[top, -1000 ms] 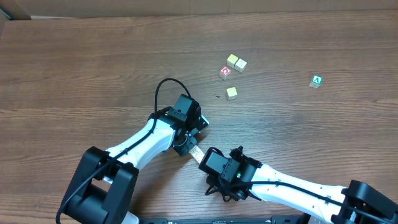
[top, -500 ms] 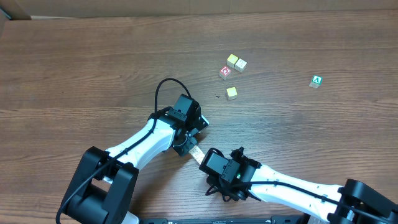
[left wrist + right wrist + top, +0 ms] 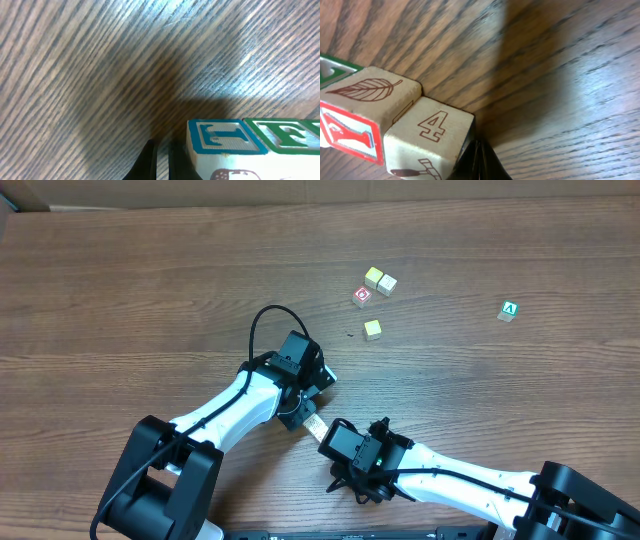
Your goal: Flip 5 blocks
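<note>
Brown wood-grain table [image 3: 150, 280], glare noted. Blocks [image 3: 311, 423]: pale, printed w/ leaf, "4", coloured letters; lined up betw. grippers. L gripper [image 3: 161, 157], R gripper [image 3: 477, 162]: fingers pressed together, just beside row.

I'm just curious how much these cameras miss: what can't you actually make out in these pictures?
- Overhead: the block row is mostly covered by the left arm and right arm; count unclear.
- Left wrist: the green-lettered block is cut off by the right edge; letter unsure.
- Right wrist: the red-lettered block is cut off by the left edge.
- Overhead: the red-printed cube is too small to read.
</note>
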